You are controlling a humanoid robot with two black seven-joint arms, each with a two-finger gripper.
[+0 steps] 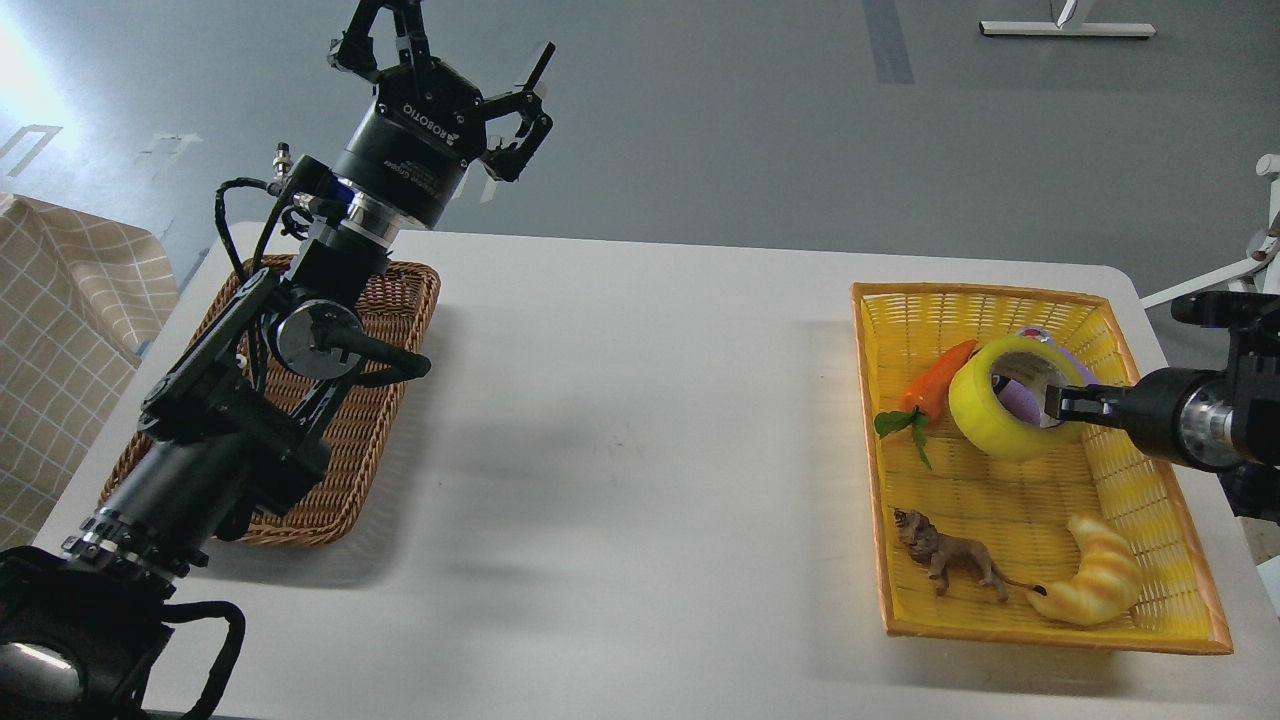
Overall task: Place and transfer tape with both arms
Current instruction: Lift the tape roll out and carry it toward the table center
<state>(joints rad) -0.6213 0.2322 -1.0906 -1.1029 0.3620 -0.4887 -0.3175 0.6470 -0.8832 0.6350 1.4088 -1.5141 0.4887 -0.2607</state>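
The tape (985, 420), a wide yellow translucent roll with a pale core, hangs lifted above the yellow basket (1150, 500) at the table's right. My right gripper (1058, 404) comes in from the right edge and is shut on the roll's near wall, fingertips inside the core. The roll hides most of the purple block and the small can behind it. My left gripper (440, 55) is raised high above the table's far left edge, over the wicker basket (400, 300), with its fingers spread open and empty.
The yellow basket also holds an orange carrot toy (930, 385), a brown lion figure (950, 560) and a croissant toy (1095, 585). The brown wicker basket lies at the left under my left arm. A checkered cloth (60, 330) is at the far left.
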